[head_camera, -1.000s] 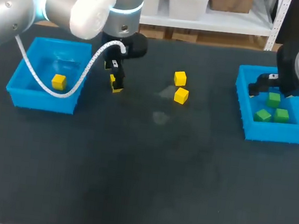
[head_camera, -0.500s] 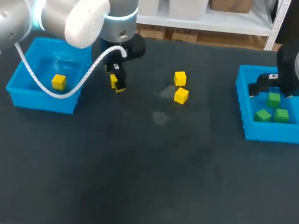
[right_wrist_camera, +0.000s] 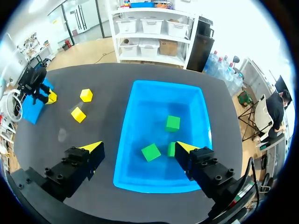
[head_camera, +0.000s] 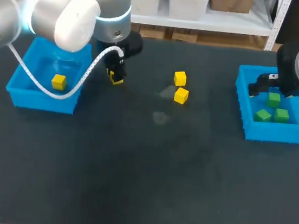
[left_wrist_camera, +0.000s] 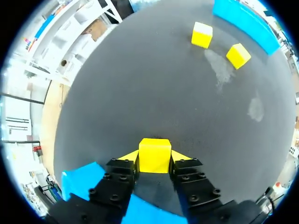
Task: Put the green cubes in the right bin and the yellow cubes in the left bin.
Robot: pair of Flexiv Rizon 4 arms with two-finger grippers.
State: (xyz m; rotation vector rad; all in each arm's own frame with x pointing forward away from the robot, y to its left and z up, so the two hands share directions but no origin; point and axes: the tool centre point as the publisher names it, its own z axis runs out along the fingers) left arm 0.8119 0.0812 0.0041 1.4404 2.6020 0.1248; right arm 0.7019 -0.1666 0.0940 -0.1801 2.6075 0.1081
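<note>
Left fingers (left_wrist_camera: 130,157) clamp a small yellow cube (left_wrist_camera: 154,155).
It hangs near the blue plastic bin (head_camera: 39,100) at the desk's (head_camera: 141,176) left edge; right fingers (right_wrist_camera: 93,147) gape above the right-edge blue bin (head_camera: 275,133).

The left bin (head_camera: 18,96) sits at the upper left of the frame on the table (head_camera: 141,176), with a lone cube (head_camera: 59,82) inside it, toward the front. Just right of that bin's right wall hangs the left gripper (head_camera: 115,77), a held cube (left_wrist_camera: 154,155) pinched between its fingers (both touch it, one on each side). Near the upper middle lie a rear cube (head_camera: 180,78) and, just in front of it, a front cube (head_camera: 181,95), well apart from both bins. The right bin (head_camera: 275,133) is at the upper right with three cubes (head_camera: 274,98) inside. The right gripper (right_wrist_camera: 138,147) hangs over its wall nearest the table's middle.
</note>
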